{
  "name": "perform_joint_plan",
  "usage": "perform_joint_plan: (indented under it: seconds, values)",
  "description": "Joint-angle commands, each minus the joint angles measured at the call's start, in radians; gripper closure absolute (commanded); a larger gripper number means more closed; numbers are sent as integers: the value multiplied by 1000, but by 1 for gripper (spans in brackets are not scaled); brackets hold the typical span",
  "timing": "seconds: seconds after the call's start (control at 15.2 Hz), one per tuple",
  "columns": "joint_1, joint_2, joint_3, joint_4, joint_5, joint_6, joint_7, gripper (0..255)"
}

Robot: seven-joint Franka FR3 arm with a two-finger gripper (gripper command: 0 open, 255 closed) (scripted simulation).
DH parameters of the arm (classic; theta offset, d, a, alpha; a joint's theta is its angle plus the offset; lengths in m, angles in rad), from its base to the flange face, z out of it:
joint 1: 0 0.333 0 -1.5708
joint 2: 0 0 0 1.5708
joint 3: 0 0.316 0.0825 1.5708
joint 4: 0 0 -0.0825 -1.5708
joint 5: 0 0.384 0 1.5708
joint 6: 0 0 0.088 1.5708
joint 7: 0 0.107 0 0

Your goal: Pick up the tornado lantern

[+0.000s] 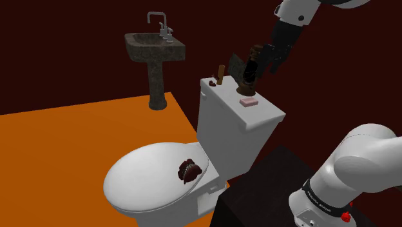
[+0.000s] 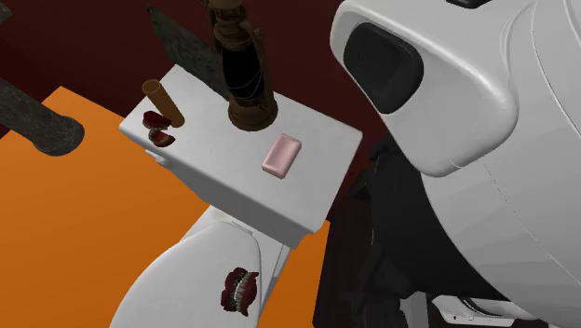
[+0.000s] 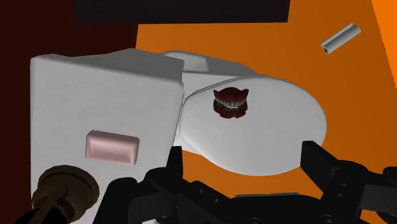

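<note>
Toilet (image 1: pixel 148 184), white: seat lid is being shown down.
Gripper (image 3: pixel 243 153): fingers are being held spread, nothing clasped; lantern is outside them, to one side.
Lantern (image 2: pixel 244 79), brown: is being borne upright on tank top (image 1: pixel 261 116).
Soap bar (image 2: pixel 282 154), pink: is being borne on same top, just beside lantern.
Dentures (image 3: pixel 230 103): are being borne on seat lid.

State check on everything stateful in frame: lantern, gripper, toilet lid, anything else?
lantern: upright on the toilet tank, not held
gripper: jaws open, beside the lantern
toilet lid: shut, dentures lying on it
soap bar: flat on the tank
</note>
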Motion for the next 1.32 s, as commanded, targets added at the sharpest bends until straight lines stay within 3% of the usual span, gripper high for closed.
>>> perform_joint_plan:
  seconds: [0.0, 0.66, 1.25]
  values:
    - [0, 0, 0, 0, 0, 0, 0, 0]
    - [-70, 272, -133, 214, -90, 62, -133, 0]
    - [-112, 545, -241, 494, -106, 67, -250, 0]
